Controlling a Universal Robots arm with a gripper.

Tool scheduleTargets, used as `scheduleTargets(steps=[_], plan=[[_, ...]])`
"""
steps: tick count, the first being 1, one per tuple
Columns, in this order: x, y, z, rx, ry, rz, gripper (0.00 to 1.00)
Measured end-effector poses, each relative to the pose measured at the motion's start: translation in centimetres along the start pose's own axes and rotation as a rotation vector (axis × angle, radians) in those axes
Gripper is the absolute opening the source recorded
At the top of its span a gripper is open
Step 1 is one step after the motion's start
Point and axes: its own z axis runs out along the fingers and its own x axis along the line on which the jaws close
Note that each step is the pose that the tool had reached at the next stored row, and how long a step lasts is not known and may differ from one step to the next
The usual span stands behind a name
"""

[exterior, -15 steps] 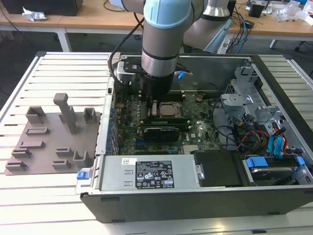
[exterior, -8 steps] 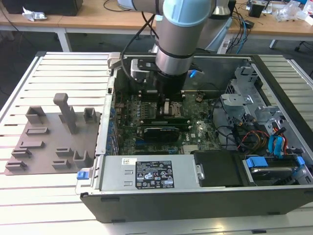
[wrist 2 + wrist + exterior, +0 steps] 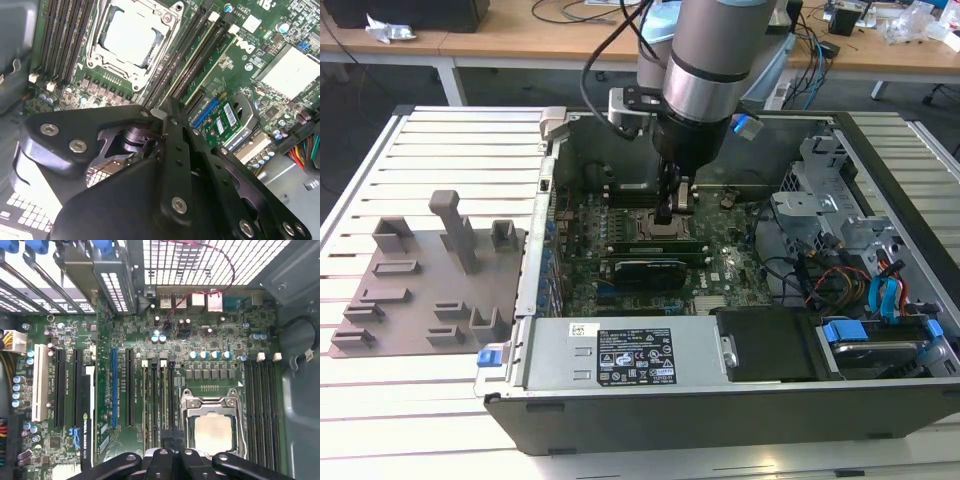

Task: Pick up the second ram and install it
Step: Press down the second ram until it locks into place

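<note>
Gripper [image 3: 172,442] is sitting low inside the PC case [image 3: 720,415], tip hanging right over the mem slots [image 3: 159,400] beside the CPU socket [image 3: 212,427]. It's together and not clamped on anything.

Second ram [image 3: 650,243], as I'm reading it, is lying as a thin green edge along a slot just under the tip, next to the socket. Can't tell if it's seated or just resting on top, nor which of the close green edges there is which.

Risks, imo:
- Stick sitting slightly tilted or off the slot keyway, so a downward push is bending the board or chipping the slot.
- One end going in first, leaving the end clips half latched.
- Tip sliding sideways off the thin edge and hitting the socket w/ its exposed chip.

Farther off, the graphics card [image 3: 645,268] is lying just beyond the slots, close enough to get clipped if the arm swings. Drive cables [image 3: 880,290] on the exterior view's right and the grey parts tray [image 3: 380,300] outside the case are well apart, no threat.
</note>
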Motion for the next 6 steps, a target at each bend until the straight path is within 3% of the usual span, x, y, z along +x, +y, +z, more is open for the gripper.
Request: scheduleTargets(steps=[6], plan=[[0.00, 0.00, -0.02, -0.0001, 0.0003, 0.000, 0.10]])
